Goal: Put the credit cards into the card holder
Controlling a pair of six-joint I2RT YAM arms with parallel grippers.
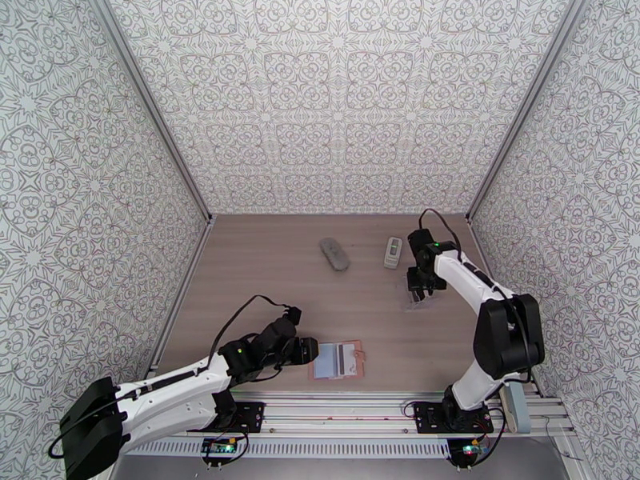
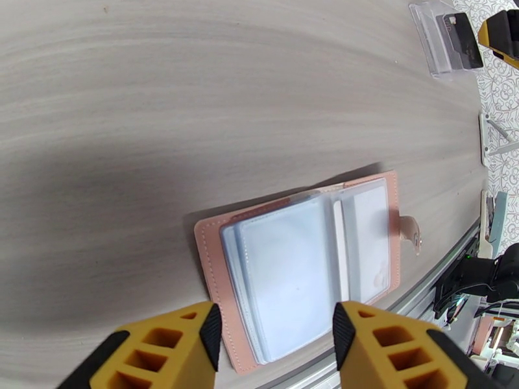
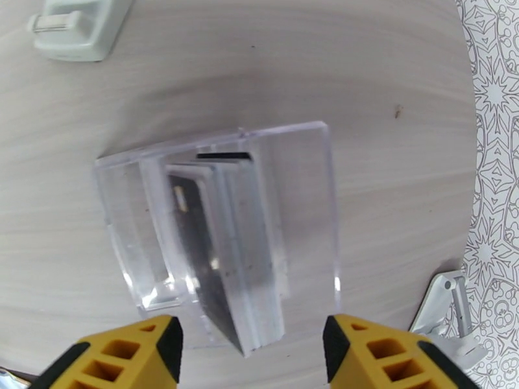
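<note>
Jaws on both arms stood open, gripping nothing. Your left pair hung over the near edge of the open card holder. Between and just ahead of your right pair, credit cards stood in a clear stand. Loading looked unstarted.

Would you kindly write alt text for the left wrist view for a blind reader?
A pink card holder lies open on the wooden table, clear sleeves up, just beyond the open left gripper. A clear stand sits farther off.
</note>
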